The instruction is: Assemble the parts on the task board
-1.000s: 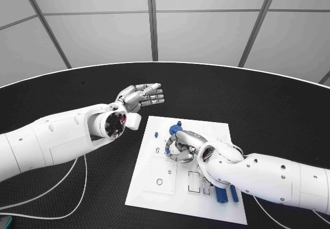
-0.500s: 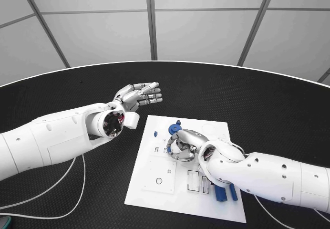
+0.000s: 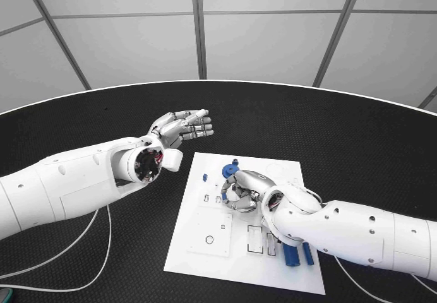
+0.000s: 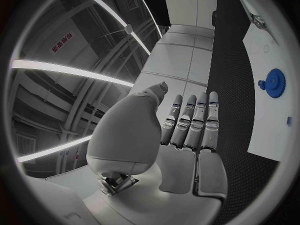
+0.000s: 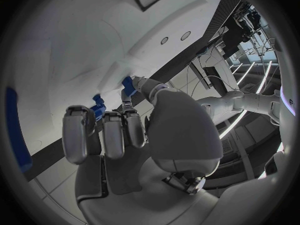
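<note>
Black table [image 3: 346,145] lay bare around the task board [image 3: 282,173].
Left hand [image 3: 185,126] hovered spread, holding nothing; right hand [image 3: 244,190] pinched a small blue part [image 5: 98,109] mid-board.

The left hand [image 3: 185,126] is held above the black table [image 3: 346,132], fingers extended and together, with nothing in them. The right hand [image 3: 244,191] is curled over the task board [image 3: 214,233]. A blue gear [image 3: 231,170] is seen just beyond its fingertips. Two blue bars [image 3: 298,254] are located behind the hand, beside its forearm. A small blue part is gripped in its fingertips.
</note>
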Controlling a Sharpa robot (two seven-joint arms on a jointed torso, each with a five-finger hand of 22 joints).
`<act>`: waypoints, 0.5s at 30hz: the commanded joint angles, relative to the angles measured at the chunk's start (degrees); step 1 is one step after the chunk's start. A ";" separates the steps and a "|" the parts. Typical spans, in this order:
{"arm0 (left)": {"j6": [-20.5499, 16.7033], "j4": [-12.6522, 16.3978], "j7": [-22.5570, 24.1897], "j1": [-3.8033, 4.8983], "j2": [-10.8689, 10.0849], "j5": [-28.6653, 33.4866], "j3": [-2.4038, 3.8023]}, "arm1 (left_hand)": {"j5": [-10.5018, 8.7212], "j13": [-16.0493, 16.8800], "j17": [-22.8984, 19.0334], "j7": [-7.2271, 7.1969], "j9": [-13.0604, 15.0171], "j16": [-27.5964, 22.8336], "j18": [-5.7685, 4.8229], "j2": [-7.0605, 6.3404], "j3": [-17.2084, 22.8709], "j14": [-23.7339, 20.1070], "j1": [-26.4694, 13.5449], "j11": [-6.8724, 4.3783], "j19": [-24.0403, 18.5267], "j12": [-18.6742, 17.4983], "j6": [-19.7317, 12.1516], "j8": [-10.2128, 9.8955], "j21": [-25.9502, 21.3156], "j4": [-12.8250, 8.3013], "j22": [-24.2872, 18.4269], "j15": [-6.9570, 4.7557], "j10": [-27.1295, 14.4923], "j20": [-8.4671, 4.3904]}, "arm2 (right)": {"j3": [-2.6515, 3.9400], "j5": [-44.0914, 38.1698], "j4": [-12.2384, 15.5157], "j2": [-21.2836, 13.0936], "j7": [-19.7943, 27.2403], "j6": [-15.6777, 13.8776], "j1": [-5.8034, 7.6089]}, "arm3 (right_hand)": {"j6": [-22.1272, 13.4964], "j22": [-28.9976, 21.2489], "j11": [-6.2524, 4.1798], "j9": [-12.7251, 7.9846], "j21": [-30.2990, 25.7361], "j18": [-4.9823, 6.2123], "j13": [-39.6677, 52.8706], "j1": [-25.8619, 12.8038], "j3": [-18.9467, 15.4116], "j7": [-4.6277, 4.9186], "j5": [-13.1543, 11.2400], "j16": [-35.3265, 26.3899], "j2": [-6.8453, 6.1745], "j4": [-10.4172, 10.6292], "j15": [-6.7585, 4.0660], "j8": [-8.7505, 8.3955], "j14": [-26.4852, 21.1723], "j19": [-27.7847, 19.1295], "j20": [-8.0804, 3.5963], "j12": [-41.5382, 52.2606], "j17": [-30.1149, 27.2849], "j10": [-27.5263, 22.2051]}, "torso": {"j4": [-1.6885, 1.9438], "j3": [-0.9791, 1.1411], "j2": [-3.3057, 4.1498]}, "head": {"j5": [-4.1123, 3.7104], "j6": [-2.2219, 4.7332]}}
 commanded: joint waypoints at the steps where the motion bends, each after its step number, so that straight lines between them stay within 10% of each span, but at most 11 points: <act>1: -0.01 0.02 -0.01 0.00 -0.04 0.00 0.00 | -0.36 0.07 0.10 3.51 0.07 -0.03 0.58 -0.03 0.35 0.29 -0.05 0.02 0.29 0.37 0.50 0.15 -0.05 0.13 -0.10 -0.20 0.54 0.05 | 0.00 0.00 -0.15 0.13 -0.11 0.18 0.00 | 0.11 8.38 0.49 -0.01 -0.12 -0.86 11.07 -0.68 0.06 -0.24 0.30 0.05 -0.16 -0.32 0.24 0.23 6.15 3.40 0.27 -0.01 15.10 2.71 | -0.02 0.03 0.04 | 0.00 -0.07; 15: -0.03 0.09 -0.06 0.01 -0.15 0.00 0.00 | -0.38 0.05 0.13 3.54 0.07 -0.05 0.59 -0.13 0.46 0.38 -0.13 0.02 0.33 0.34 0.54 0.14 -0.05 0.09 -0.14 -0.23 0.65 0.06 | 0.00 0.00 -0.46 0.44 -0.68 1.45 -0.01 | -0.27 8.25 0.59 0.01 -0.25 -0.82 10.89 -1.35 -0.29 -0.12 0.35 0.05 -0.81 -0.39 0.32 0.17 6.15 3.34 0.35 -0.22 15.10 2.53 | 0.00 0.08 0.08 | -0.20 -0.33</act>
